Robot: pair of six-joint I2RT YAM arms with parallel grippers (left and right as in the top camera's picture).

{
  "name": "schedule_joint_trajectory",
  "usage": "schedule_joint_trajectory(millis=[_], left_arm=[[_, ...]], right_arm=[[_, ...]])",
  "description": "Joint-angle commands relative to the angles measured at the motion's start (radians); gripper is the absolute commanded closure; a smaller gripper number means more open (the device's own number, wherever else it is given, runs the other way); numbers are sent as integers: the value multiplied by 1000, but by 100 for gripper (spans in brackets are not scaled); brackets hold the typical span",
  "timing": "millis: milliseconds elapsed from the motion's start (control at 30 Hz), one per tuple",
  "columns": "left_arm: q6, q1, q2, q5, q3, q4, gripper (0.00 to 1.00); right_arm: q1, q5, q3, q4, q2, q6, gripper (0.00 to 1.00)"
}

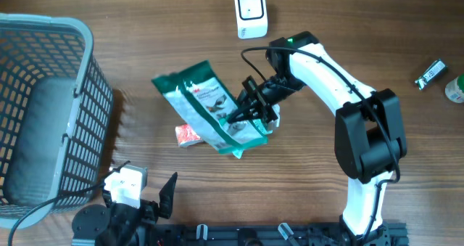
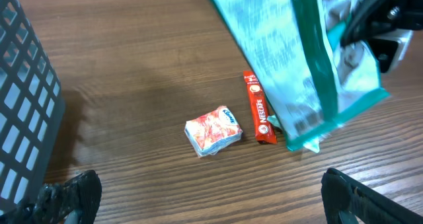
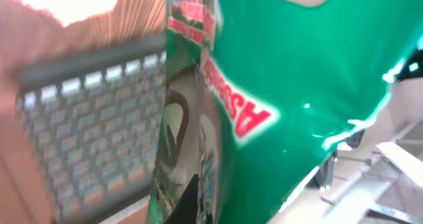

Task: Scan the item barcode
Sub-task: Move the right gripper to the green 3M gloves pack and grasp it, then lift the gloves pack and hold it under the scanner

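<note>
Step in hand: presenting item to scanner.
- Right pincer (image 1: pixel 248 109) clamped on edge of glossy green-and-white plastic pouch (image 1: pixel 205 101); pouch held clear of wooden tabletop (image 1: pixel 348 28), spreading left of pincer.
- Small white box scanner (image 1: pixel 251 12) beyond pincer, well apart.
- Next: carry pouch toward scanner, barcode side facing it. Barcode possibly near pouch's bottom edge, too blurred to confirm.
- Left pincer (image 2: pixel 211 207) fingers wide apart, empty.
- Left wrist view shows red stick sachet (image 2: pixel 259 108) below pouch, hidden overhead.
- Right wrist view shows pouch print close up, with grey mesh basket (image 3: pixel 86 138) behind.
</note>
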Motion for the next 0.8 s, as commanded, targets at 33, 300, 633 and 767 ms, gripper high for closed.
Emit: schedule_joint_trajectory(millis=[33,300,633,767], left_arm=[[-9,0,-5,13,0,2,0],[-9,0,-5,12,0,2,0],[-9,0,-5,12,0,2,0],[-9,0,-5,13,0,2,0]], right_arm=[[10,236,16,-113,-22,66,96],[10,448,16,-112,-21,238,95],[10,564,16,-85,-21,-19,96],[7,586,21,-122,-24,-211,96]])
